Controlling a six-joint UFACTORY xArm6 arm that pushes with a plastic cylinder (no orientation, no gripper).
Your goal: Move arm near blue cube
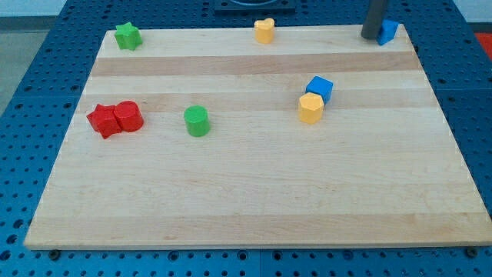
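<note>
My tip point(371, 37) stands at the upper right of the frame, at the far edge of the wooden board point(254, 192). It is a bare dark rod with nothing to open or close and it holds nothing. Its lower end sits touching or just beside a small blue block point(388, 31) at the board's top right corner; that block's shape is partly hidden by the rod.

The blue cube point(320, 88) lies right of centre, well apart from my tip, down and to the view's left of it. A yellow block point(310, 108), roughly hexagonal, touches the cube's lower left side.

Further out, a yellow heart-like block point(264, 31) rests at the top centre edge. A green cylinder point(197, 121) stands left of centre. At the left, a red cylinder point(128, 117) touches a red star-shaped block point(103, 121). A green star-shaped block point(127, 36) sits in the upper left corner.
</note>
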